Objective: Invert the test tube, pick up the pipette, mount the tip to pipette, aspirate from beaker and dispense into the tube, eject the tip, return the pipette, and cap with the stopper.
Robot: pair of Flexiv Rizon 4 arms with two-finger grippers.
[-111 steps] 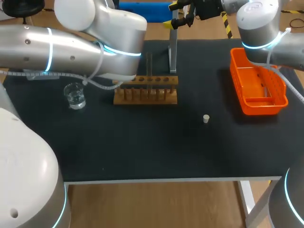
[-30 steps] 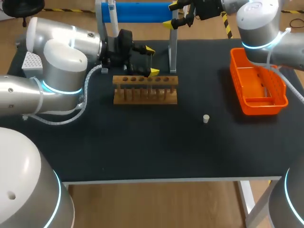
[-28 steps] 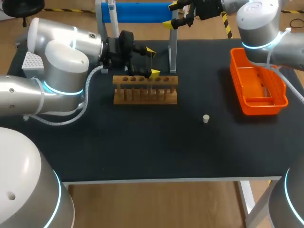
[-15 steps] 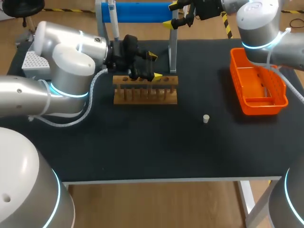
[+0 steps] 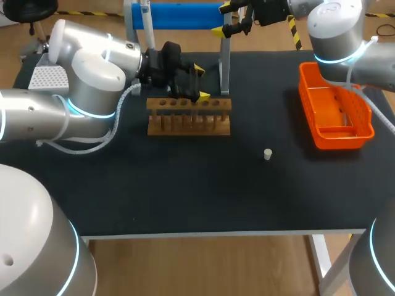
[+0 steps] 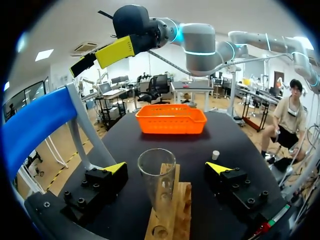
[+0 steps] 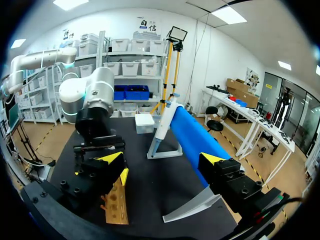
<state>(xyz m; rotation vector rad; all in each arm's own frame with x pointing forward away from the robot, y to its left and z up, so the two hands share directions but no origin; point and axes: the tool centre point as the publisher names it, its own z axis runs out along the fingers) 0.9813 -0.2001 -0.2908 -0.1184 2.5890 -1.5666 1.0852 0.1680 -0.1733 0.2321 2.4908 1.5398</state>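
Observation:
A clear test tube (image 6: 156,185) stands upright in the wooden rack (image 5: 188,117), between the fingers of my left gripper (image 5: 201,83). That gripper (image 6: 166,167) is open and neither finger touches the glass. My right gripper (image 5: 222,20) hangs open and empty at the table's far edge, beside the grey post of the blue pipette stand (image 5: 179,15). The white and blue pipette (image 7: 162,125) leans on that stand, ahead of the right gripper (image 7: 162,158). A small white stopper (image 5: 268,154) lies on the black table. My left arm hides the beaker.
An orange basket (image 5: 336,117) sits at the right side. A white tip box (image 5: 46,77) shows behind my left arm at the far left. The black table top (image 5: 197,191) lies bare in front of the rack.
My left arm has swung in from the left, and its open gripper's fingers now stand on either side of the tube. The right arm has not moved.

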